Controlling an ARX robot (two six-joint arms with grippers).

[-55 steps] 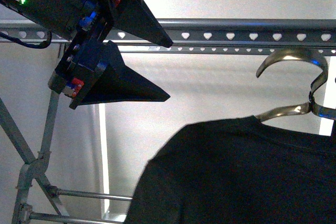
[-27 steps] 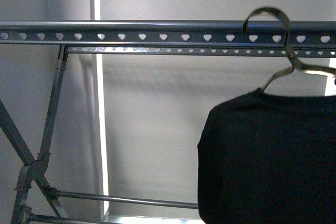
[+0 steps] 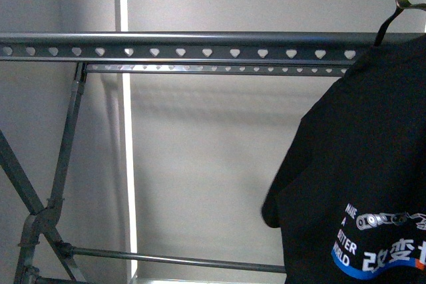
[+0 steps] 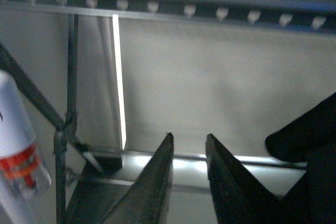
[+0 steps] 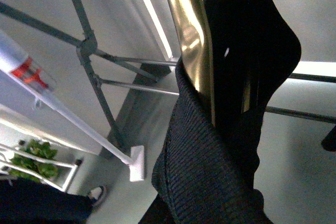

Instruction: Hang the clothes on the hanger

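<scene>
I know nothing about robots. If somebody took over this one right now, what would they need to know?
Left gripper: open, empty, facing the rail.
Right gripper: fingers hidden by cloth in its wrist view; grip unconfirmed.
Shirt: on a coat hanger, at the right of the front view, the hanger's neck rising above the rail, hook top out of frame.
Done: shirt is on the coat hanger.
Left: lower the hook onto the rail, then release.

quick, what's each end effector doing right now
left end effector: open, empty
right end effector: cannot tell, hidden by the shirt
</scene>
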